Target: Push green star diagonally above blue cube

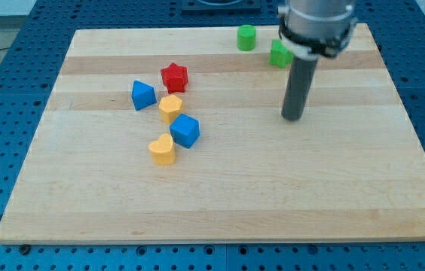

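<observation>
The rod's tip (293,117) rests on bare wood, touching no block; there are no jaws here to be apart or together, only the plain end of a dark rod.

The green star (279,54) lies just up the view from the tip and slightly to the view's left, near the board's (227,203) top edge, partly hidden behind the arm's housing, so its points and any long axis cannot be made out. A green cylinder (246,37) sits beyond it, further left.

The blue cube (185,130) is well off to the tip's left and a little lower, in a cluster with two yellow blocks (169,108) (163,149), a red star (174,76) and a second blue block (143,95).

I'd judge the tip must first get round to the star's right side, since the push has to run leftward and down.
</observation>
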You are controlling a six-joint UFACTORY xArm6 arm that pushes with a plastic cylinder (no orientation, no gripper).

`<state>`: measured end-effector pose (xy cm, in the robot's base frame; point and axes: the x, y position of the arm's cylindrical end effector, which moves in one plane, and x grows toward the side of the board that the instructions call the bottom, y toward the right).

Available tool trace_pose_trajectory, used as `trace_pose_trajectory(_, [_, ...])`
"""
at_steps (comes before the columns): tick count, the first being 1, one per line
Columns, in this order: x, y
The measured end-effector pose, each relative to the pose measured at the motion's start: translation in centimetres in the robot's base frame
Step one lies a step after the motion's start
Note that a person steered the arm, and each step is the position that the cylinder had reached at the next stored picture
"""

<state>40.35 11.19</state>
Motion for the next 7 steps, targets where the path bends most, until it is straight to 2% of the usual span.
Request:
trace_pose_trajectory(1, [-6.0, 0.0])
trace_pose_trajectory(2, [-9.5, 0.1])
trace_pose_trajectory(5, [-13.1, 5.3])
trace_pose_trajectory(6, [-15.9, 3.8])
trace_pose_trajectory(7, [-16.0, 0.9])
